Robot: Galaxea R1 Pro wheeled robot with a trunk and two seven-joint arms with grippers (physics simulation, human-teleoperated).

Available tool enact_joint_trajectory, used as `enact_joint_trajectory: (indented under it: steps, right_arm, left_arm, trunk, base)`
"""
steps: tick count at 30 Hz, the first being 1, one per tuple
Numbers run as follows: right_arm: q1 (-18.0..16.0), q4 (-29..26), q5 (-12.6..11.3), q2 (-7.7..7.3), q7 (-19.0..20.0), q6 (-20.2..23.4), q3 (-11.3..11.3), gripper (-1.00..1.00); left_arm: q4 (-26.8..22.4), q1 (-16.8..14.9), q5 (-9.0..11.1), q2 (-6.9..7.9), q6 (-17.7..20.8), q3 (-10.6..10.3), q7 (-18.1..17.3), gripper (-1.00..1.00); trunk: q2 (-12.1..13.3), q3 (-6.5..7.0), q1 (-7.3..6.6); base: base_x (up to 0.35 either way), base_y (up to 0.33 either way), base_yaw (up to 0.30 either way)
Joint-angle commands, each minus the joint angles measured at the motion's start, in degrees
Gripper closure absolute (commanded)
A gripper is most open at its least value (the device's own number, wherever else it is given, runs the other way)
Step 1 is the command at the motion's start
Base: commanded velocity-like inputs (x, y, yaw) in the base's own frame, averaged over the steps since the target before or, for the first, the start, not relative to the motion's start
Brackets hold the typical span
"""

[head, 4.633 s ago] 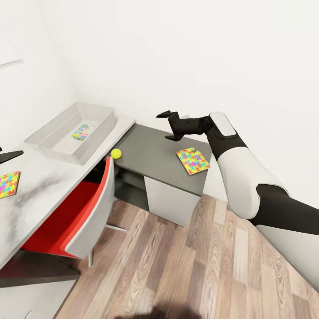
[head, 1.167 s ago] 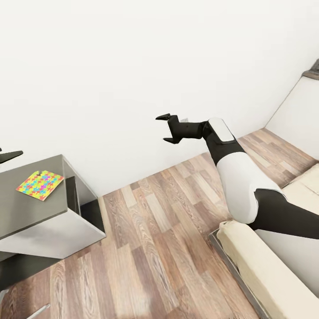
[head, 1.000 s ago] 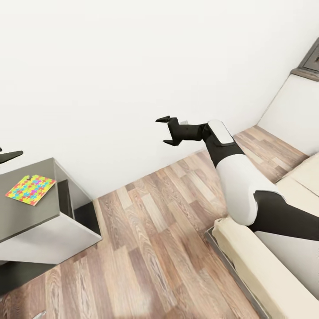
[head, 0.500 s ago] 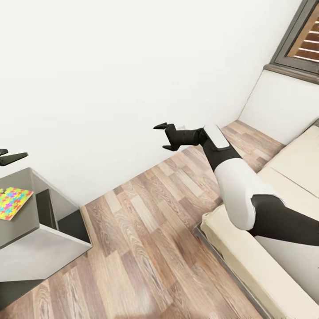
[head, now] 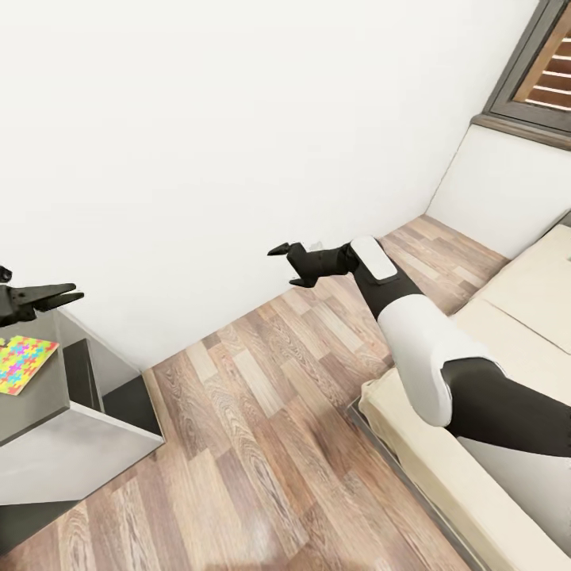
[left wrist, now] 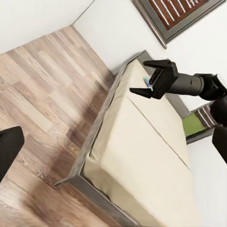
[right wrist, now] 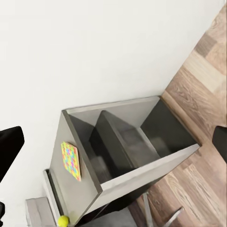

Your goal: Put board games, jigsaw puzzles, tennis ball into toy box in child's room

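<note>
Counted: one puzzle (head: 24,363) on one dark worktop (head: 47,400), one ball (right wrist: 63,220), one bed (left wrist: 146,156), two windows (head: 547,67), two grippers, left (head: 47,300) and right (head: 287,264), and one small blue box (left wrist: 148,81)

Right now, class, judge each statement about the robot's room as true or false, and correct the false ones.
1. The right gripper is open and empty. True.
2. A puzzle lies on the grey cabinet. True.
3. The puzzle lies on the floor. False: it is on the cabinet top.
4. The tennis ball rests on the bed. False: it sits by the cabinet's far end.
5. The left gripper holds the puzzle. False: it is above it, holding nothing.
</note>
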Motion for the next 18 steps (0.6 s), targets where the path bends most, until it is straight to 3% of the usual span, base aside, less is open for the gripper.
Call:
enact_joint_trajectory:
  steps: [1,4,12,15,18]
  right_arm:
    - [0.0,-0.03,-0.59,0.0,-1.05,0.05,0.77,-1.0]
    - [0.06,0.03,-0.79,0.0,-3.95,0.2,3.06,-1.0]
    - [0.2,-0.05,-0.69,0.0,-6.61,4.62,4.19,-1.0]
    - [0.56,-0.08,-0.59,0.0,-6.84,5.91,4.27,-1.0]
    - [1.65,-0.1,-0.52,0.0,-7.05,6.46,4.36,-1.0]
  left_arm:
    - [0.17,-0.05,0.17,-0.3,0.52,-0.44,1.38,-1.0]
    - [0.65,-0.05,0.13,-2.11,0.52,-2.29,9.09,-1.0]
    - [4.51,-0.06,-0.05,-7.22,0.52,-5.66,26.04,-1.0]
    - [5.76,-0.04,-0.16,-10.52,0.52,-7.8,34.58,-1.0]
    - [6.42,-0.05,-0.11,-12.88,0.49,-8.76,40.56,-1.0]
  trunk:
    - [-0.06,-0.05,0.01]
    - [-0.06,-0.05,0.01]
    - [-0.06,-0.05,0.01]
    - [-0.06,-0.05,0.01]
    - [-0.06,-0.05,0.01]
  base:
    - [0.0,0.0,0.0]
    - [0.0,0.0,0.0]
    - [0.0,0.0,0.0]
    - [0.0,0.0,0.0]
    - [0.0,0.0,0.0]
